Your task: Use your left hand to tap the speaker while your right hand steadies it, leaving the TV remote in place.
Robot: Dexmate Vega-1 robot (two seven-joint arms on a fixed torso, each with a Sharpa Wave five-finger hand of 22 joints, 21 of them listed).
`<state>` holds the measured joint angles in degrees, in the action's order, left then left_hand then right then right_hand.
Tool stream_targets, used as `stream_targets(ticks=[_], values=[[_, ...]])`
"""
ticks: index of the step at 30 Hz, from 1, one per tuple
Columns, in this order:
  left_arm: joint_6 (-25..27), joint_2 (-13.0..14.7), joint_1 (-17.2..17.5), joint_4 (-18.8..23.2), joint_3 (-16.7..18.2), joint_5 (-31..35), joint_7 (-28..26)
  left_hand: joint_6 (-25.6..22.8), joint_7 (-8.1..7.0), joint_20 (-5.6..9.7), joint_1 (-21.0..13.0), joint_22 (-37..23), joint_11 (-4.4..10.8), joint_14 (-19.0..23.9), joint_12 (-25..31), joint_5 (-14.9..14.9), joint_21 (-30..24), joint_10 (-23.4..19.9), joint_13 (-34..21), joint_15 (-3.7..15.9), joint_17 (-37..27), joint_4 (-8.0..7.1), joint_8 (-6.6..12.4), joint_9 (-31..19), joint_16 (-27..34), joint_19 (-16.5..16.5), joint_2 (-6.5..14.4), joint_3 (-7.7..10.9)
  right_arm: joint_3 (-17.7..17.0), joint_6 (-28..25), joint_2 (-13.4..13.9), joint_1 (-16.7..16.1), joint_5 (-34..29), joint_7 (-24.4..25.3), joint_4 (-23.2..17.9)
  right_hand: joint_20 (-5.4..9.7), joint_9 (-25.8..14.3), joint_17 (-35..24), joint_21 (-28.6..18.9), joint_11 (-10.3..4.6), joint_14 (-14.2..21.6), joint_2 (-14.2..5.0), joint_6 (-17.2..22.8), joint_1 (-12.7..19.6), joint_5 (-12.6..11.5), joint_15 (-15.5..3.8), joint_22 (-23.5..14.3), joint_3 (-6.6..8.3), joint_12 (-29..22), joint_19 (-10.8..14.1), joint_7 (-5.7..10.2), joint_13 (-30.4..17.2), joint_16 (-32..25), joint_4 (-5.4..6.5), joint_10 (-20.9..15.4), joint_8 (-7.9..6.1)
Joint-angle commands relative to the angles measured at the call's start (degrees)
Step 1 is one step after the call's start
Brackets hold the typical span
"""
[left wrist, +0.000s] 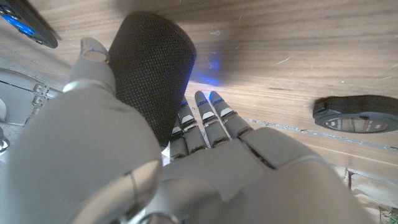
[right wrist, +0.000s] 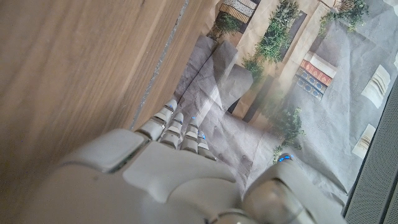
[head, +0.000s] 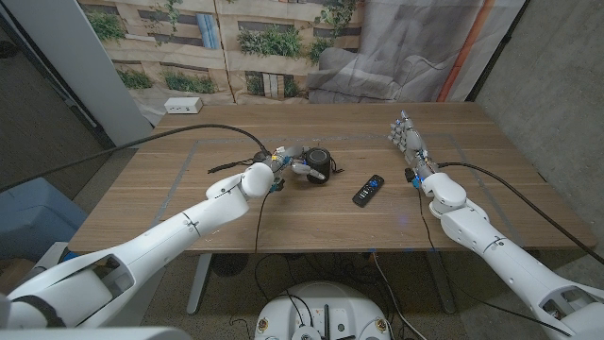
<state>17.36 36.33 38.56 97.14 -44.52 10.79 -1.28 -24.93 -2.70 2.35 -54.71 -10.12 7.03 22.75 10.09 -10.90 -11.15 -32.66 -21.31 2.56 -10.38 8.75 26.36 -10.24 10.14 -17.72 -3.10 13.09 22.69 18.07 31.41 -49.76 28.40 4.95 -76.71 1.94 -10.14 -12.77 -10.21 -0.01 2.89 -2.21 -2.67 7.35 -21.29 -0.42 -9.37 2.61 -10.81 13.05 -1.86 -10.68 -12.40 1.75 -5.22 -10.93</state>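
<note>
The speaker (head: 319,162), a short dark mesh cylinder, stands upright near the middle of the table. My left hand (head: 287,164) is against its left side, fingers partly closed around it and gripping it. In the left wrist view the fingers (left wrist: 202,121) reach along the speaker (left wrist: 152,68) with the thumb at its other side. The black TV remote (head: 369,189) lies just right of the speaker, apart from it, and its end with a blue glow shows as the remote (left wrist: 28,22). My right hand (head: 408,140) is raised at the far right, fingers straight and apart, well away from both, seen as my right hand (right wrist: 168,168).
The wooden table (head: 226,222) has a black cable (head: 189,132) running across its left half toward my left wrist. A white power strip (head: 182,106) lies at the back left corner. A dark flat oval object (left wrist: 359,114) lies on the wood. A printed backdrop hangs behind the table.
</note>
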Motion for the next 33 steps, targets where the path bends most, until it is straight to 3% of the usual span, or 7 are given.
stream_targets(ticks=[1, 7, 11, 19, 22, 25, 33], values=[[0.84, 1.4, -0.04, 1.4, 0.63, -1.84, 2.05, -3.83, -5.58, -0.02, -1.55, -0.01, -0.77, -2.42, 0.07, -0.1, 0.41, 2.51, 1.22, 3.39, 0.08, -0.04, -1.84, -0.18, -0.12, 1.4, 2.46, -0.63, 0.3, -0.01, -0.2, -0.04, 0.14, -0.43, -0.19, 0.27, -0.1, 0.03, -0.59, -0.26, 0.34, 0.02, -0.12, -0.09, -0.53, -0.46, -0.11, 0.18, 0.03, 0.5, 0.44, -0.07, 0.21, 0.03, 0.01, -0.11], [1.33, 1.8, -0.59, 1.6, 0.49, -2.69, 3.68, 0.56, -3.78, -0.6, 0.32, 0.09, -2.42, -6.68, 0.06, 0.29, 0.77, 6.89, 3.3, 1.57, 0.25, -0.3, -5.23, -0.17, -0.32, 4.51, 1.73, -1.29, 0.42, -0.06, -0.32, -0.22, 0.02, -0.2, -0.4, 0.2, -0.1, 0.08, -0.57, -0.23, 0.36, 0.04, -0.19, -0.01, -0.54, -0.39, -0.11, 0.14, 0.03, 0.53, 0.57, -0.08, 0.23, -0.03, 0.05, -0.1], [1.29, 2.07, -0.92, 1.57, 0.47, -3.36, 4.65, 3.42, -3.5, -0.75, 1.31, 0.13, -3.32, -9.16, 0.06, 0.48, 0.79, 9.35, 4.35, 0.76, 0.31, -0.38, -7.24, -0.14, -0.39, 6.02, 1.39, -1.57, 0.42, -0.3, -0.14, -0.63, -0.1, 0.11, -0.96, 0.15, -0.1, 0.1, -0.55, -0.2, 0.27, 0.04, -0.24, 0.04, -0.54, -0.29, -0.11, 0.13, 0.03, 0.53, 0.62, -0.08, 0.27, -0.06, 0.06, -0.09], [0.44, 3.05, -1.91, 1.38, 0.51, -5.27, 7.85, 8.8, -1.18, -1.03, 4.02, 0.2, -5.43, -14.46, 0.15, 0.82, 0.95, 14.87, 6.57, -1.26, 0.32, -0.59, -10.83, -0.12, -0.35, 10.22, 0.06, -2.65, 0.58, -0.72, -0.18, -1.09, -0.22, 0.56, -1.72, 0.11, -0.1, 0.14, -0.52, -0.21, 0.24, 0.03, -0.28, 0.14, -0.55, -0.34, -0.12, 0.11, 0.02, 0.53, 0.65, -0.08, 0.3, -0.12, 0.07, -0.09], [0.14, 3.52, -2.13, 1.43, 0.57, -5.92, 8.95, 12.41, 0.06, -1.4, 5.14, 0.22, -6.86, -17.4, 0.35, 0.67, 0.85, 17.08, 7.54, -2.62, 0.32, -0.49, -12.66, -0.1, -0.35, 12.11, -0.82, -3.2, 0.64, -0.94, -0.23, -1.21, -0.36, 0.91, -2.01, 0.08, -0.1, 0.15, -0.52, -0.16, 0.27, 0.02, -0.3, 0.17, -0.55, -0.28, -0.12, 0.1, 0.03, 0.54, 0.65, -0.08, 0.3, -0.14, 0.11, -0.09], [-0.18, 4.08, -2.52, 1.47, 0.55, -6.39, 10.24, 14.22, 0.54, -1.88, 6.15, 0.23, -6.9, -19.87, 0.19, 0.49, 0.93, 19.68, 8.28, -3.76, 0.32, -0.63, -13.51, -0.1, -0.44, 13.87, -1.15, -3.54, 0.65, -1.06, -0.26, -1.43, -0.49, 1.28, -2.42, 0.07, -0.11, 0.16, -0.52, -0.15, 0.26, 0.01, -0.31, 0.21, -0.55, -0.25, -0.12, 0.09, 0.05, 0.56, 0.64, -0.08, 0.3, -0.17, 0.18, -0.1], [-0.99, 5.58, -4.11, 1.33, 0.21, -7.66, 14.88, 20.38, 3.38, -2.81, 8.5, 0.25, -9.25, -25.58, 0.14, 0.23, 1.02, 25.16, 9.47, -5.98, 0.35, -0.88, -15.35, -0.06, -0.51, 18.45, -1.76, -4.29, 0.83, -1.58, -0.58, -1.89, -1.05, 2.64, -3.51, 0.02, -0.11, 0.19, -0.5, -0.15, 0.17, -0.02, -0.32, 0.29, -0.55, -0.23, -0.12, 0.07, 0.05, 0.58, 0.67, -0.09, 0.35, -0.21, 0.22, -0.11]])
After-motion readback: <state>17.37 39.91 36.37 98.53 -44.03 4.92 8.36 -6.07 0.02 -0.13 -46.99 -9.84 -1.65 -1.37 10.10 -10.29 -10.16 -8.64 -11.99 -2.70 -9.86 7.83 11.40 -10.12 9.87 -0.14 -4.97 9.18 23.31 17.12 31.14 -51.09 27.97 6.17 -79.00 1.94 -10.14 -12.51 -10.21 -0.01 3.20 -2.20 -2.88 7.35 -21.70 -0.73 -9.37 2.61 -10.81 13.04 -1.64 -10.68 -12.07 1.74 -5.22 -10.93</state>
